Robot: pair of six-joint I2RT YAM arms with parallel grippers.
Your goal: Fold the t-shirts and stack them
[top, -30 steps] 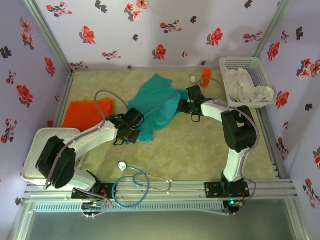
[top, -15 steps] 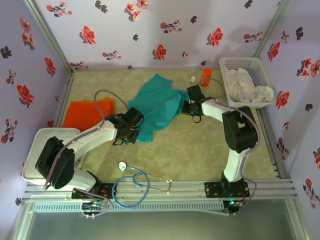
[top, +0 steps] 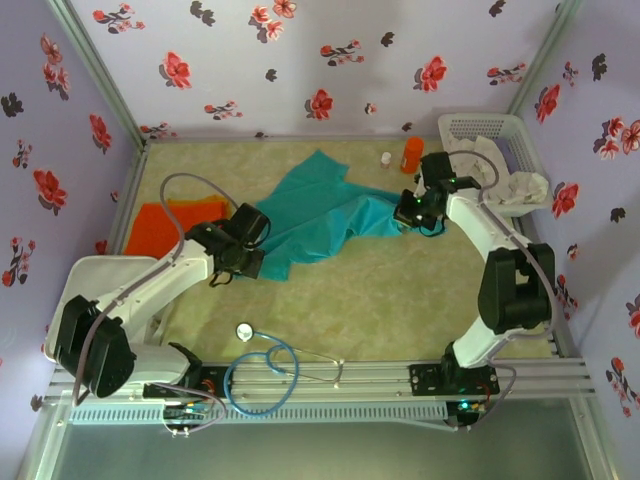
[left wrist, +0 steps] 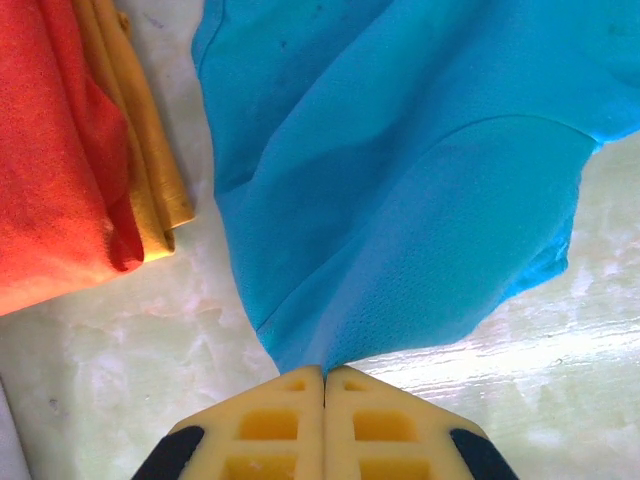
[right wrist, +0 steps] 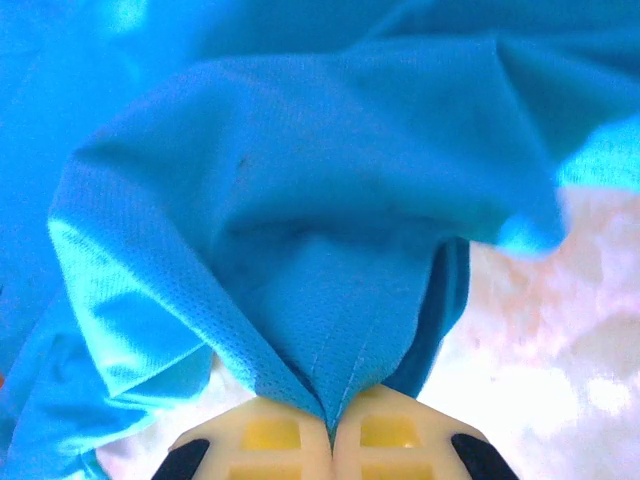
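Top external view has the teal-green t-shirt (top: 320,215) drawn out between the two arms. The left gripper (top: 250,262) is clamped on its near-left corner and the right gripper (top: 403,214) on its far-right end.

On the left wrist camera, the left gripper (left wrist: 324,372) has its fingers pressed together with a point of the teal-green t-shirt (left wrist: 400,180) nipped at their tips. The cloth fans out ahead of them and to their right.

The right wrist camera shows the same hold. The right gripper (right wrist: 332,425) is closed on a gathered pleat of the teal-green t-shirt (right wrist: 300,200), which bunches up straight ahead of the fingers.

Ahead and to the left of the left fingers lies the orange t-shirt (left wrist: 60,150), its stacked edges suggesting it is already folded. It sits just beside the teal cloth, with a strip of table (left wrist: 120,340) between them.

As I judge it, roughly half the job is done. The teal shirt is only being spread, still creased and unfolded, so flattening it, folding it and setting one shirt on the other remain.
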